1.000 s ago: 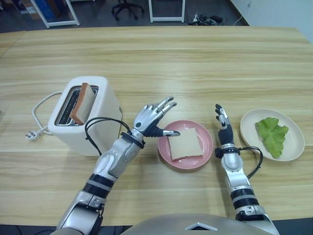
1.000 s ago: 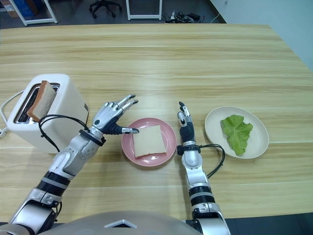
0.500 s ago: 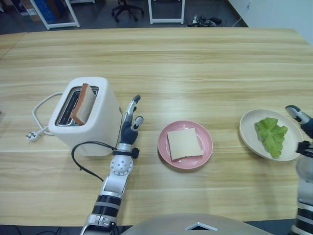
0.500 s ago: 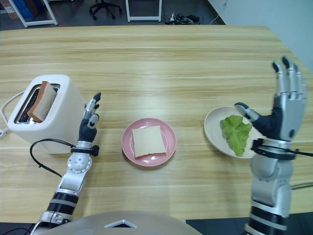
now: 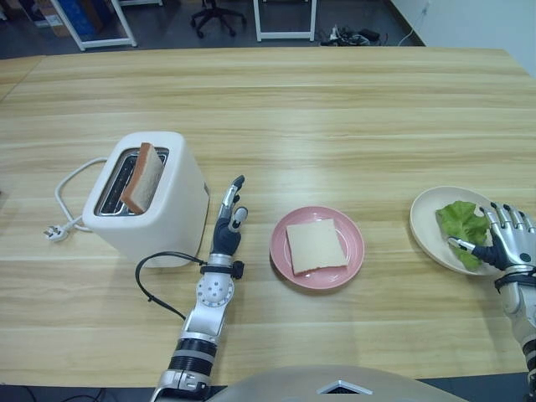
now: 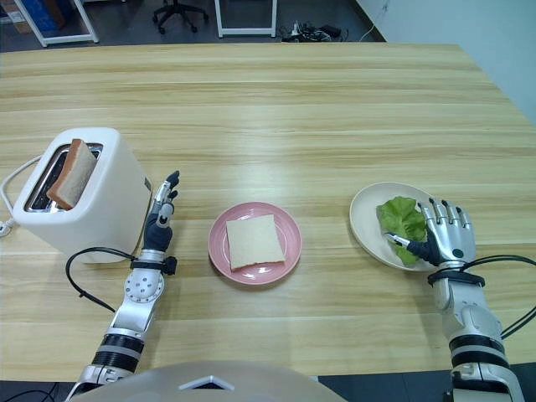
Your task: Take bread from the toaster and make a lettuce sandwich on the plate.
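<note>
Standing on the left side of the light wooden counter (image 5: pixel 335 117) is a white boxy toaster (image 5: pixel 167 213). One brown-edged slice of toast (image 5: pixel 142 177) sticks up out of its slot and leans a little. A white power cord (image 5: pixel 55 231) curls away from the toaster's left side and lies flat on the wood. The robot's left hand (image 5: pixel 228 224) is up on its edge just beside the toaster's right wall. Its fingers are straight and close together, they point away from the robot, and they hold nothing. To the right of that hand, near the middle, sits a small round pink plate (image 5: pixel 277 251). A square slice of white bread (image 5: pixel 316 247) lies flat on it. Well apart from it, further to the right, sits a round cream plate (image 6: pixel 366 219) with a crinkly green lettuce leaf (image 5: pixel 459 224) lying on it. The robot's right hand (image 6: pixel 448 237) is at the near right edge of this cream plate, with its back turned up. Its fingers are spread apart and stretched out, not closed on the leaf. Its thumb pokes out to the left, and the tip is right over the left edge of the lettuce; I cannot tell if it truly touches. The lettuce is on its own plate, not on the bread.
</note>
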Robot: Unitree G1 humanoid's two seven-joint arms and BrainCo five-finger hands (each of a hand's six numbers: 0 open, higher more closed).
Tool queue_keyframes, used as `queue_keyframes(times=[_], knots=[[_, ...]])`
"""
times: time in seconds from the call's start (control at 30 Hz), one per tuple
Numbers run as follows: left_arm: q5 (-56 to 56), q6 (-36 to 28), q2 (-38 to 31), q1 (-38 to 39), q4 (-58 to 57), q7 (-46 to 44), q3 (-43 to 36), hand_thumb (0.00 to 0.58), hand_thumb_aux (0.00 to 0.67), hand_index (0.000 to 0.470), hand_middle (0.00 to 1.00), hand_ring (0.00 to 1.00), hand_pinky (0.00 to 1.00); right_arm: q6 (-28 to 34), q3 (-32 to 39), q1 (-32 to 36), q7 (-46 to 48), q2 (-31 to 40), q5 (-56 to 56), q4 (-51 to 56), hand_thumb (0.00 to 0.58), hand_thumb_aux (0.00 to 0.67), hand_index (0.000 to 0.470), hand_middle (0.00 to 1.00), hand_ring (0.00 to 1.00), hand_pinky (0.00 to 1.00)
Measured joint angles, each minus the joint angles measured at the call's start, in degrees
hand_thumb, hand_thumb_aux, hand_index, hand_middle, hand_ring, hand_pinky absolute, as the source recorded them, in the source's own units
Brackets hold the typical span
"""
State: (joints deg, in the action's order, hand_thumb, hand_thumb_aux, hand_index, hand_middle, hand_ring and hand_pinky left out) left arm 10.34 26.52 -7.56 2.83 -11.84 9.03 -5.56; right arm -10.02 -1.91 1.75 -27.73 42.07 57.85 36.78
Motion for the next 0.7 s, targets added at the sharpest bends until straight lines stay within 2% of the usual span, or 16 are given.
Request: queue_keyframes(times=[0.03, 0.07, 0.1, 0.17, 0.2, 0.4, 0.47, 0.57, 0.6, 0.63, 0.67, 0.7], knots=[[0.1, 0.0, 0.0, 0.1, 0.0, 0.0, 0.0, 0.0, 0.0, 0.0, 0.0, 0.0, 0.0, -0.1, 0.8, 0.3, -0.2, 0.3, -0.2, 0.7, 0.255, 0.168, 0.118, 0.0, 0.0, 0.0], [0.4, 0.0, 0.1, 0.3, 0.0, 0.0, 0.0, 0.0, 0.0, 0.0, 0.0, 0.0, 0.0, 0.0, 1.7, 0.5, -0.5, 0.9, -0.6, 1.2, 0.403, 0.3, 0.21, 0.0, 0.0, 0.0], [0.5, 0.0, 0.1, 0.5, 0.0, 0.0, 0.0, 0.0, 0.0, 0.0, 0.0, 0.0, 0.0, 0.1, 2.1, 0.5, -0.6, 1.3, -0.9, 1.5, 0.478, 0.389, 0.273, 0.0, 0.0, 0.0], [1.0, 0.0, 0.2, 0.9, 0.0, 0.0, 0.0, 0.0, 0.0, 0.0, 0.0, 0.0, 0.0, 0.6, 3.4, 0.5, -0.7, 2.3, -1.3, 1.7, 0.538, 0.489, 0.343, 0.0, 0.0, 0.0], [1.3, 0.0, 0.3, 1.0, 0.1, 0.1, 0.0, 0.0, 0.0, 0.0, 0.0, 0.0, 0.0, 0.8, 4.2, 0.5, -0.6, 3.3, -1.7, 1.8, 0.564, 0.557, 0.391, 0.0, 0.0, 0.0], [2.3, -0.2, 1.0, 1.9, 0.5, 0.2, -0.2, 0.0, 0.0, 0.0, 0.0, 0.0, 0.0, 0.4, 8.1, 1.2, 3.4, 5.6, -3.7, 2.2, 0.576, 0.615, 0.431, 0.0, 0.0, 0.0], [2.6, -0.3, 1.2, 2.0, 0.7, 0.2, -0.2, 0.0, 0.0, 0.0, 0.0, 0.0, 0.0, -0.2, 8.6, 1.3, 5.0, 6.1, -5.2, 2.1, 0.58, 0.67, 0.47, 0.0, 0.0, 0.0], [2.6, -0.4, 1.2, 2.1, 0.9, 0.1, -0.2, 0.0, 0.0, 0.0, 0.0, 0.0, 0.0, -0.5, 9.0, 1.3, 6.1, 6.6, -6.3, 1.7, 0.58, 0.67, 0.47, 0.0, 0.0, 0.0], [2.6, -0.4, 1.2, 2.1, 1.0, 0.1, -0.2, 0.0, 0.0, 0.0, 0.0, 0.0, 0.0, -0.4, 9.3, 1.3, 6.2, 6.7, -6.9, 1.6, 0.576, 0.615, 0.431, 0.0, 0.0, 0.0], [2.6, -0.4, 1.2, 2.1, 1.0, 0.1, -0.1, 0.0, 0.0, 0.0, 0.0, 0.0, 0.0, -0.4, 9.3, 1.3, 6.2, 6.7, -7.4, 1.5, 0.531, 0.476, 0.334, 0.0, 0.0, 0.0], [2.7, -0.4, 1.2, 2.2, 1.0, 0.1, -0.1, 0.0, 0.0, 0.0, 0.0, 0.0, 0.0, -0.3, 9.3, 1.2, 6.2, 6.8, -7.7, 1.3, 0.494, 0.413, 0.289, 0.0, 0.0, 0.0], [2.7, -0.4, 1.2, 2.2, 1.0, 0.1, -0.1, 0.0, 0.0, 0.0, 0.0, 0.0, 0.0, -0.1, 9.3, 1.0, 6.1, 6.9, -8.1, 0.8, 0.48, 0.391, 0.275, 0.0, 0.0, 0.0]])
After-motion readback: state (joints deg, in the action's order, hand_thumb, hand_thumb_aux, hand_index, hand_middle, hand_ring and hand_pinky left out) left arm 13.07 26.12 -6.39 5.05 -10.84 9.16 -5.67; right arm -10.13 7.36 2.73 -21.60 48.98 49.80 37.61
